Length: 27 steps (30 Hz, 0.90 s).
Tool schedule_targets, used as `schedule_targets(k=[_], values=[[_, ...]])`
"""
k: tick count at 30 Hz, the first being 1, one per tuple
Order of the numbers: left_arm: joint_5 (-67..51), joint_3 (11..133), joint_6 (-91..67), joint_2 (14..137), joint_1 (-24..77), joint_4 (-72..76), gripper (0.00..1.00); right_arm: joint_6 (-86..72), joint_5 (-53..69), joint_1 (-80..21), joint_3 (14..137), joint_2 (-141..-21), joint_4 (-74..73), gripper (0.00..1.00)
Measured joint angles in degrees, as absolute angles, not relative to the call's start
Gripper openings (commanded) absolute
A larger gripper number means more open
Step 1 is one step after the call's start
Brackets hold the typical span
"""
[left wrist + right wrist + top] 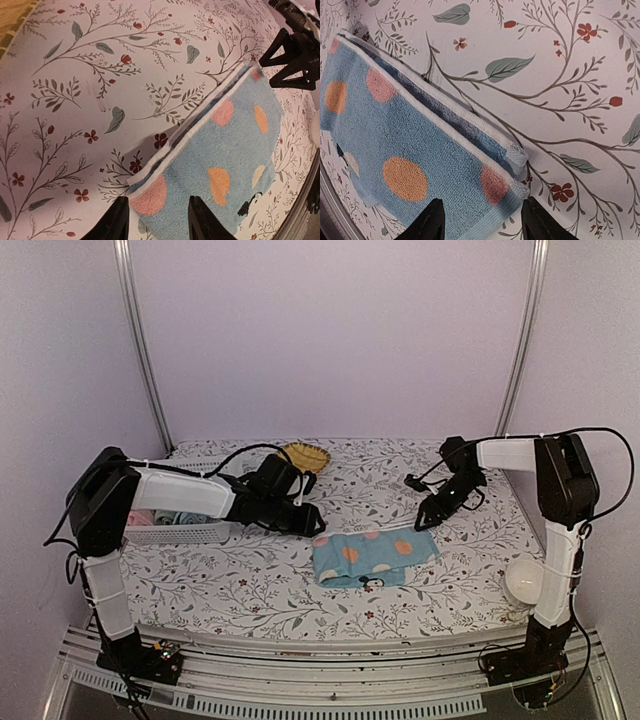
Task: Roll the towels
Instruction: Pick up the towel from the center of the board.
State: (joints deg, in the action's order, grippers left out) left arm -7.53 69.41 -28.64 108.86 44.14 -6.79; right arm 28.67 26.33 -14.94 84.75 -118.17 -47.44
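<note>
Between the two grippers, on the flowered tablecloth (250, 585), we find the small printed towel (372, 557) lying flat and folded; its long axis runs from the left gripper (312, 527) across to the right gripper (425, 521), tilting slightly away from the arm bases toward its right end. One short end sits just under the left gripper, the other just under the right one; the body of the towel lies a little nearer the bases than either tip.

From the left wrist we see the black fingers (116, 222) spread apart, the towel's pink-spotted corner in the gap between them, the cloth stretching away toward the other arm; from the right wrist the fingers (431, 222) also stand parted over a corner; both grippers are released, clamping nothing.

The towel is looped terry, light blue with orange and pink rounded spots and a small dark figure; white hems run along its stacked folded edge, which faces away from the bases; at least two layers show there.

Beyond the left gripper lies a yellow ribbed tray (305, 455); beside that arm sits a white slotted basket (170, 532).
</note>
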Motion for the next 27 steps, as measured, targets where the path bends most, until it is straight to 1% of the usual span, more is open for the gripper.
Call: schedule_targets(k=[4,6,9,11,13,14,16,21,23,25,27], values=[[-8.5,70.3,-29.0,111.9,44.1,-7.4,0.43,28.2,26.5,-14.9,83.7,-118.5,-47.7,0.49],[-8.8,72.2,-29.1,114.3,44.1,-7.4,0.41,28.1,27.0,-14.9,83.6,-118.9,-47.7,0.48],[-9.6,74.7,-29.6,117.9,44.1,-7.7,0.37,27.9,27.4,-14.9,83.6,-119.6,-47.5,0.37],[-10.2,75.7,-29.8,119.5,44.1,-7.9,0.29,27.6,27.6,-14.9,83.7,-119.7,-47.3,0.29],[-10.7,76.3,-30.2,120.5,44.1,-8.1,0.19,27.5,27.6,-14.9,83.6,-119.8,-47.0,0.21],[-10.9,76.4,-30.5,120.7,44.1,-8.1,0.13,27.7,27.7,-14.9,83.6,-119.8,-46.9,0.13],[-11.4,76.6,-30.7,120.9,44.1,-8.3,0.00,27.3,27.8,-14.9,83.5,-119.8,-46.7,0.05],[-11.4,77.3,-29.9,120.7,44.1,-8.6,0.00,26.5,27.0,-14.9,83.9,-119.1,-47.0,0.03],[-10.8,78.5,-28.5,120.4,43.8,-9.5,0.00,26.6,26.0,-14.8,86.2,-118.8,-48.9,0.03],[-9.6,80.8,-26.7,119.7,43.7,-11.1,0.00,26.8,25.1,-14.4,91.6,-118.6,-51.1,0.03],[-7.7,84.2,-24.7,118.1,43.5,-12.4,0.00,26.9,24.4,-13.6,99.5,-118.5,-52.8,0.02]])
